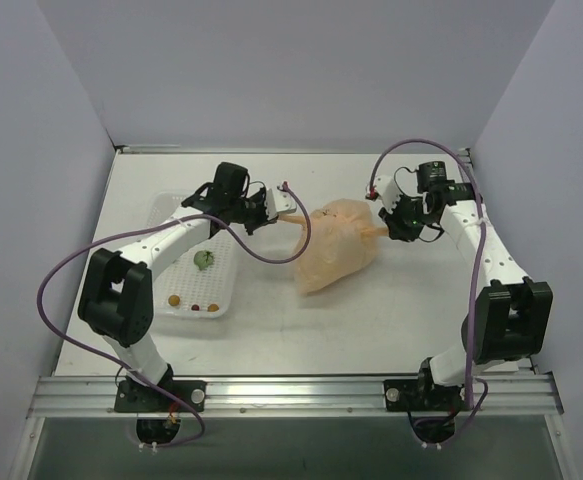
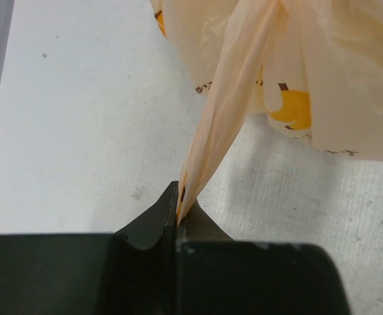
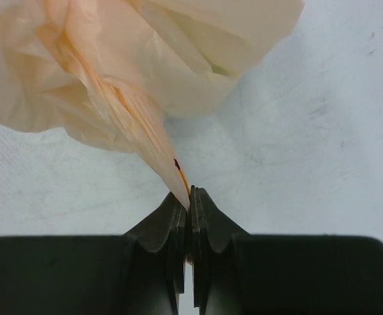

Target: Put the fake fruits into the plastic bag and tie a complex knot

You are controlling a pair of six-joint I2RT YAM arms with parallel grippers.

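Fingers (image 2: 153, 223) of the left gripper (image 2: 178, 209) are pressed together on a twisted handle (image 2: 227, 111) of the bag (image 2: 336, 72), pinching its thin end right at the tips. The right gripper (image 3: 191, 197) has its fingers (image 3: 161, 226) clamped likewise on the other handle (image 3: 138, 125), which narrows to a point between them.

In the overhead view both arm bases sit at the bottom edge on a metal rail (image 1: 291, 395). Above them, at the left of the grey table (image 1: 301, 335), lies a white mesh tray (image 1: 226, 265) holding a small green leafy piece (image 1: 203, 260), a small yellowish ball (image 1: 174, 299) and two tiny brown bits (image 1: 204, 307).

Farther up, at the centre of the frame, the peach-orange bag (image 1: 336, 250) rests bulging on the table, its two handles drawn out sideways, one to the left gripper (image 1: 271, 212) and one to the right gripper (image 1: 389, 226). Yellow prints (image 2: 290, 108) show on its film. Whether fruits lie inside cannot be told.
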